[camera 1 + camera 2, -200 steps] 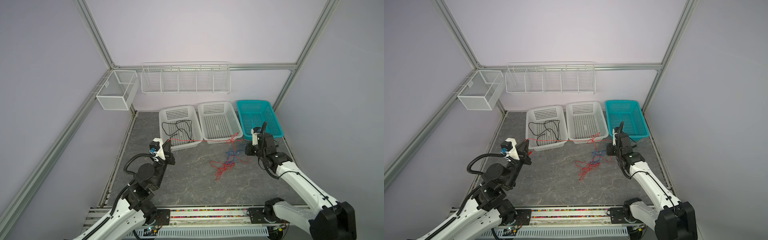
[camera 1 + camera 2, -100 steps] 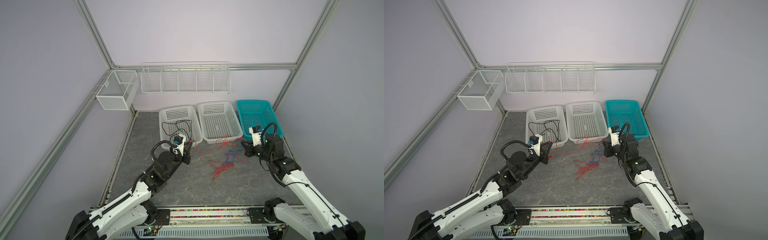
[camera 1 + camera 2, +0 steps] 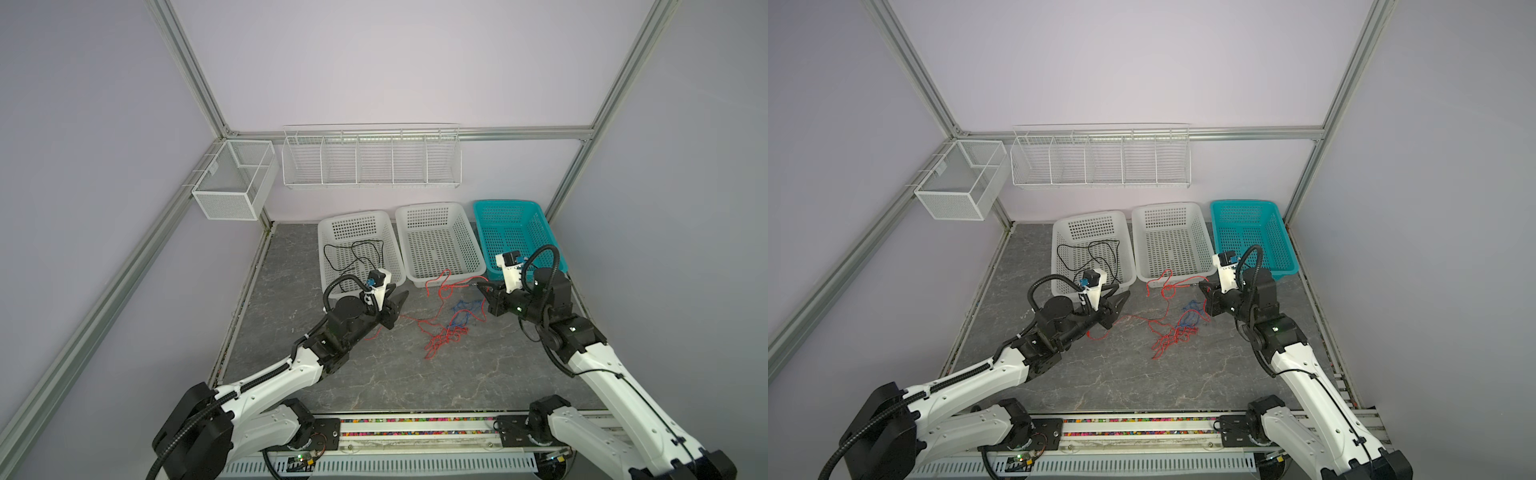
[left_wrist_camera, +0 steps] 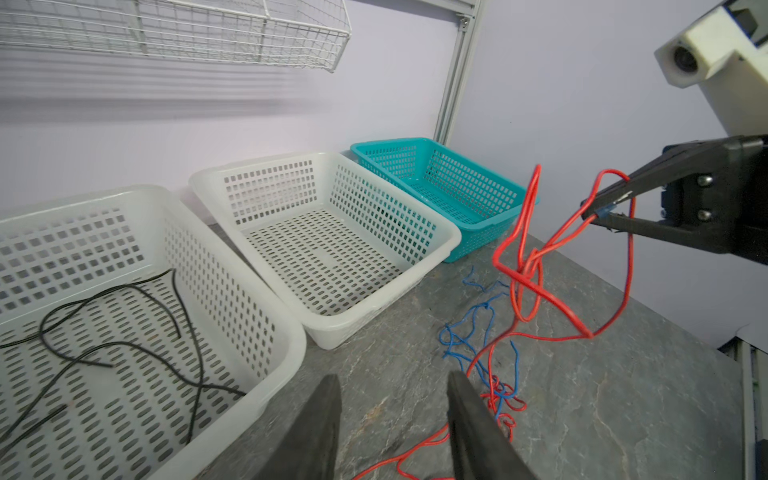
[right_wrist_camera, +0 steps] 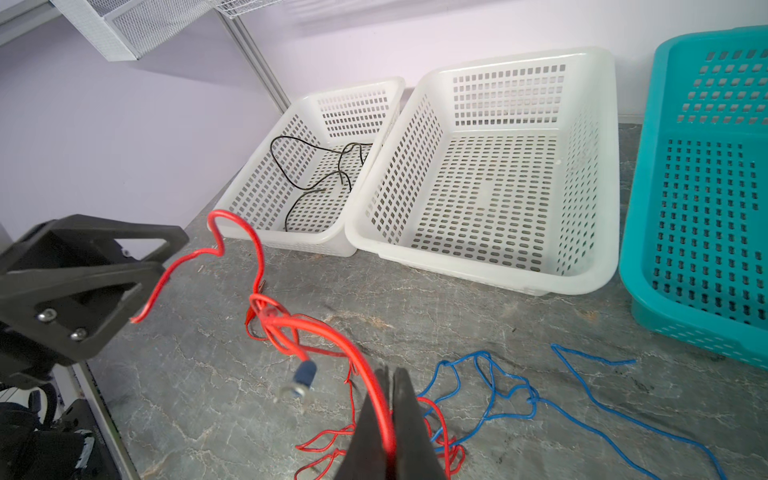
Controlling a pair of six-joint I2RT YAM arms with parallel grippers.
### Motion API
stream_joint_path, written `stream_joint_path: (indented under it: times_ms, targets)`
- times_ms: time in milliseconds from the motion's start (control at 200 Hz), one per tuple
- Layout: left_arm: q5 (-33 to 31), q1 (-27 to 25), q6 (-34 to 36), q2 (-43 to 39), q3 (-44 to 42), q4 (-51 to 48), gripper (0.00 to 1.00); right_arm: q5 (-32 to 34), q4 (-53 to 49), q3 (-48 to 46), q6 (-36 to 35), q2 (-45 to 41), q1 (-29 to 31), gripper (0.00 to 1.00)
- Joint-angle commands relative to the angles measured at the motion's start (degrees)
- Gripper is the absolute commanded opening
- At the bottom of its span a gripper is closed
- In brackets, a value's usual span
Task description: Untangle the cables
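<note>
Now, from the left: the black cable (image 4: pixel 199 386) lies alone in the white basket (image 3: pixel 321 249). Your left gripper (image 4: pixel 392 378), closed a second ago, has come toward the middle and stands half open, holding nothing; the red cable (image 3: pixel 444 337) is free there. It and the blue cable (image 3: pixel 458 321) remain tangled on the table (image 3: pixel 374 374). Your right gripper (image 3: pixel 481 287) still pinches the red cable, raised.

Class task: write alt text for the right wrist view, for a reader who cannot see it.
The right end effector pinches a red cable above a table, where a blue cable lies tangled with it. Beyond stand a white basket holding a black cable, an empty white basket and a teal basket.
</note>
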Motion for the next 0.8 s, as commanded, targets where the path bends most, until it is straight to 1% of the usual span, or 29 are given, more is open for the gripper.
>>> stream_joint_path:
  times_ms: [0, 85, 390, 535, 660, 795]
  targets:
    - [6.0, -1.3, -0.4, 2.0, 2.1, 6.0, 0.43, -0.6, 2.3, 1.8, 1.3, -1.6, 0.3, 0.06]
    - [7.5, -2.3, -0.8, 3.8, 2.2, 8.9, 0.43, -1.0, 2.2, 2.6, 1.6, -1.7, 0.4, 0.06]
    - [11.5, -2.8, -5.9, 12.8, 4.3, 21.8, 0.43, -2.9, 2.7, 3.1, 2.6, -2.9, 0.5, 0.06]
    - [13.2, -2.9, -6.8, 15.2, 6.2, 24.4, 0.43, -3.6, 2.7, 3.1, 2.5, -2.9, 0.5, 0.06]
    - [15.9, -2.8, -7.3, 16.6, 7.8, 24.6, 0.43, -3.6, 2.9, 3.0, 2.6, -2.8, 0.6, 0.06]
    - [16.7, -2.9, -8.3, 18.2, 8.7, 24.8, 0.43, -3.9, 3.4, 2.9, 2.7, -2.6, 0.6, 0.06]
